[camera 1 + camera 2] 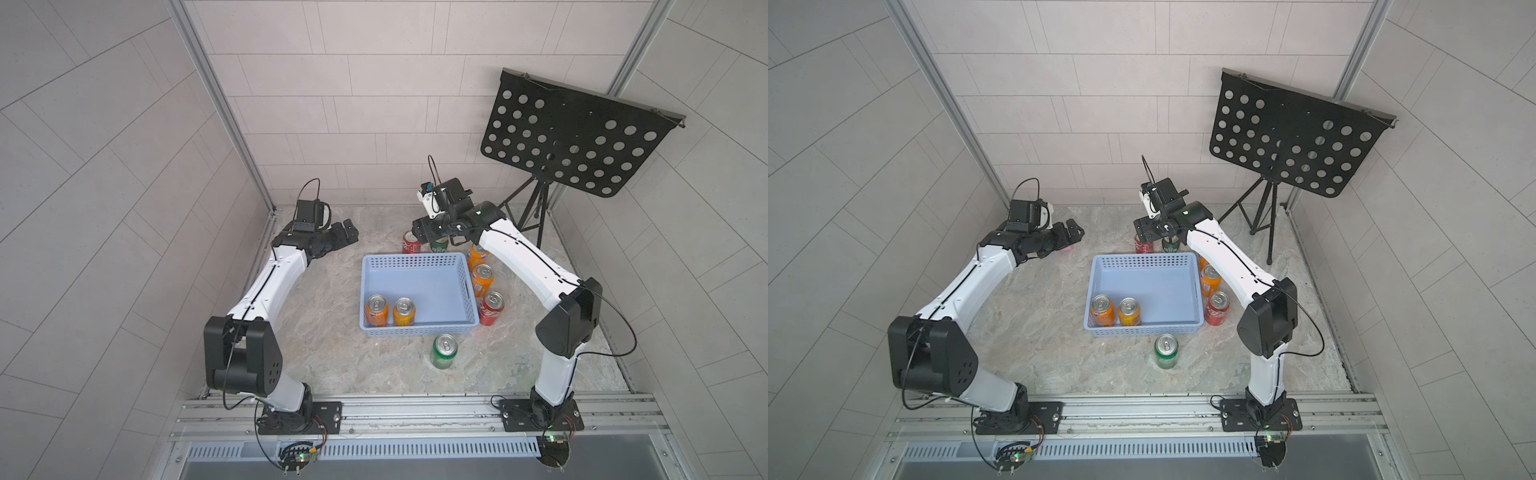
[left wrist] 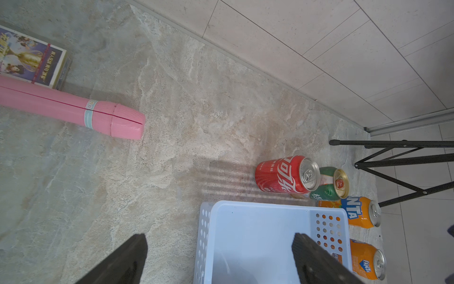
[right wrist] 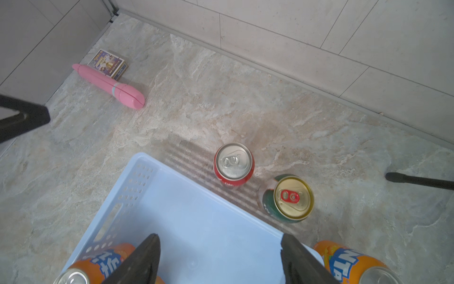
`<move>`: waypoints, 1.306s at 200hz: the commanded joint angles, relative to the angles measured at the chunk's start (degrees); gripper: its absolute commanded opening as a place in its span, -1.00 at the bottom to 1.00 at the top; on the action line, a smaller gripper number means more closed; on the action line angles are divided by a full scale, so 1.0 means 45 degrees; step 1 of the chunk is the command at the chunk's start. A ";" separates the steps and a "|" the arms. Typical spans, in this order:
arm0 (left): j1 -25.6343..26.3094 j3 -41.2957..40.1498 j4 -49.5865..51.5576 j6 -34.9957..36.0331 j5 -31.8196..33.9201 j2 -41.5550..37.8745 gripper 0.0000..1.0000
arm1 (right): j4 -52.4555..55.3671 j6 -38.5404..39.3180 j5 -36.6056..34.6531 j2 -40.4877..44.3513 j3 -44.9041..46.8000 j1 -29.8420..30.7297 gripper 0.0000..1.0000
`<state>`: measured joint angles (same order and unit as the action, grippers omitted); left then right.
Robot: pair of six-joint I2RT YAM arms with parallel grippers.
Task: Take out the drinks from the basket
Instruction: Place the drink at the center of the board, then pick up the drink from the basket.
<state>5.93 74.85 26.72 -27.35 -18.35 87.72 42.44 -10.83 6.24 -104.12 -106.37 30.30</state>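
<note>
1. The shallow rectangular pale blue perforated plastic basket [image 1: 415, 331] stands at the centre of the stone-patterned tabletop [image 1: 328, 357].
2. Two orange aluminium cans [image 1: 376, 311] [image 1: 404, 312] stand upright, side by side, in the near-left corner of the basket.
3. A red aluminium can [image 1: 410, 244] and a gold-topped green can [image 3: 287, 199] stand on the tabletop just beyond the far wall.
4. Two further orange cans [image 1: 476, 254] [image 1: 483, 280] and a second red can [image 1: 491, 308] stand in a row along the right wall, outside the basket.
5. A silver-topped green can [image 1: 444, 352] stands just beyond the near wall.
6. The right gripper [image 3: 219, 237] hovers above the far edge of the basket with its jaws partly apart, holding nothing.
7. The left gripper [image 2: 219, 236] hovers far-left of the basket with its jaws wide apart, holding nothing.
8. A pink wand-shaped object [image 3: 108, 86] and a printed box [image 3: 108, 64] lie touching at the far left.
9. A black perforated music stand [image 1: 577, 137] stands at the far right.
</note>
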 commanded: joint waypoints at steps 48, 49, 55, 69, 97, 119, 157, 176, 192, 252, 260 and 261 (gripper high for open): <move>0.0186 -0.1311 -0.0219 -0.0461 -0.0405 -0.0646 1.00 | -0.1467 0.0375 0.1143 0.2790 0.3956 0.0042 0.61; 0.0195 -0.1345 -0.0219 -0.0463 -0.0412 -0.0675 1.00 | -0.1474 0.0375 0.1148 0.2817 0.4021 0.0043 0.61; 0.0221 -0.1544 -0.0215 -0.0464 -0.0424 -0.0772 1.00 | -0.1556 0.0375 0.1133 0.3030 0.4357 0.0071 0.61; 0.0263 -0.2093 -0.0215 -0.0533 -0.0424 -0.1052 1.00 | -0.1761 0.0421 0.1241 0.3530 0.5039 0.0121 0.61; 0.0350 -0.2622 -0.0022 -0.0565 -0.0828 -0.1374 1.00 | -0.2232 0.0552 0.1619 0.4500 0.6272 0.0310 0.63; 0.0493 -0.2742 0.0395 -0.0340 -0.1015 -0.1446 1.00 | -0.2073 0.0504 0.1695 0.4891 0.6753 0.0535 0.63; 0.1008 -0.2892 0.0725 -0.0195 -0.0954 -0.1332 1.00 | -0.1522 0.0974 0.1526 0.5236 0.7161 0.1522 0.65; 0.1257 -0.2883 0.0572 -0.0249 -0.0817 -0.1110 1.00 | -0.1612 0.0847 0.0552 0.5425 0.7456 0.1949 0.68; 0.1286 -0.2733 0.0659 -0.0249 -0.0829 -0.0816 1.00 | -0.1661 0.0714 0.0815 0.5498 0.7619 0.2121 0.70; 0.1280 -0.2836 0.0739 -0.0332 -0.0699 -0.0802 1.00 | -0.1508 0.0721 0.1021 0.4649 0.7557 0.3254 0.72; 0.1278 -0.2834 0.0737 -0.0328 -0.0694 -0.0817 1.00 | -0.1505 0.0691 0.1016 0.4468 0.7515 0.3319 0.72; 0.1278 -0.2829 0.0739 -0.0328 -0.0691 -0.0820 1.00 | -0.1513 0.0680 0.1035 0.4447 0.7510 0.3322 0.72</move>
<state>11.70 62.28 29.43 -29.10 -22.20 84.44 34.50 -7.73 11.18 -81.65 -71.83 44.05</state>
